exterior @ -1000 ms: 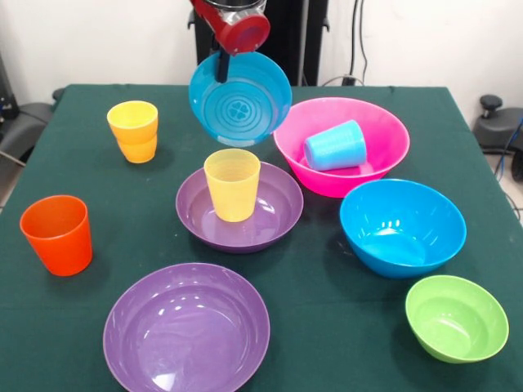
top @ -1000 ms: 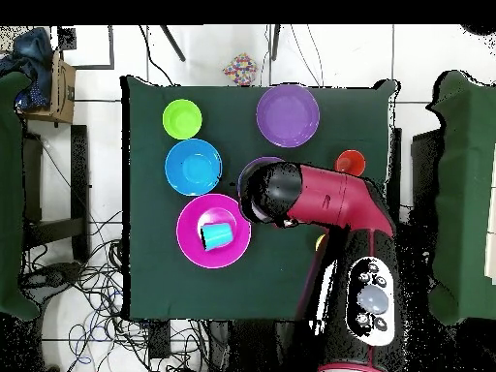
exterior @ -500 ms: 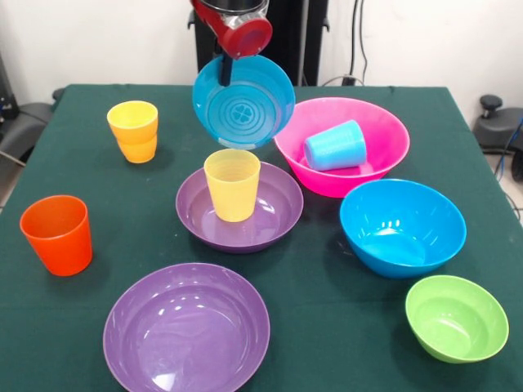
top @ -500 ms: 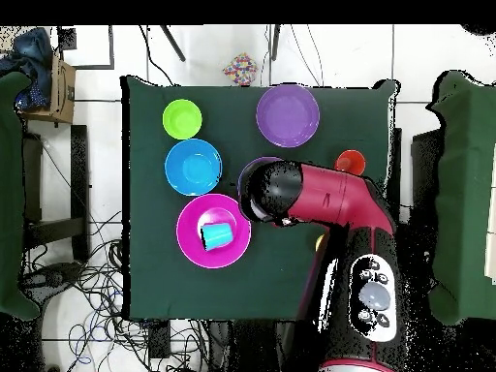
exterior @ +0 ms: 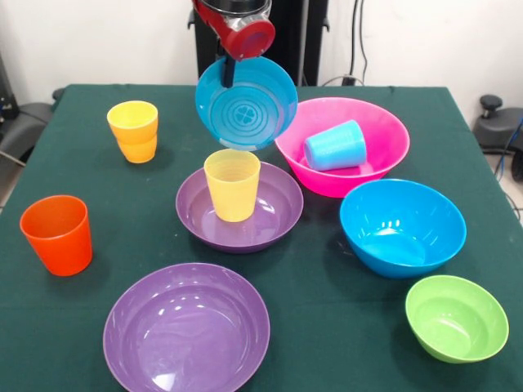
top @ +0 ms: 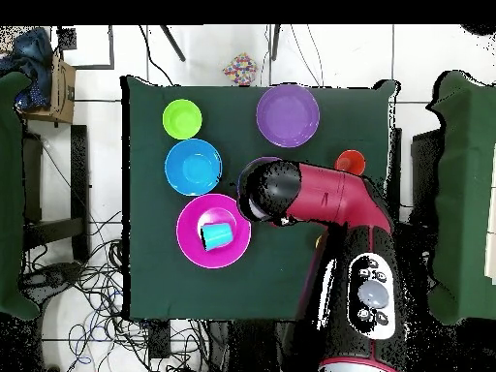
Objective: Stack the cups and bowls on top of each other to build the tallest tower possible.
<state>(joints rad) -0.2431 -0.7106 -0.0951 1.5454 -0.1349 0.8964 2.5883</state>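
Green cloth table | jaws clamp round ribbed small blue bowl | smooth plastic

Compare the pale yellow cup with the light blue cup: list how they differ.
The pale yellow cup stands upright, mouth up; the light blue cup lies tipped on its side. The pale yellow cup sits in a shallow purple bowl; the light blue cup rests in the big pink bowl. Both are small tapered tumblers, neither held by the end effector.

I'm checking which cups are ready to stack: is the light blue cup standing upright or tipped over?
Tipped over. The light blue cup lies on its side inside the pink bowl.
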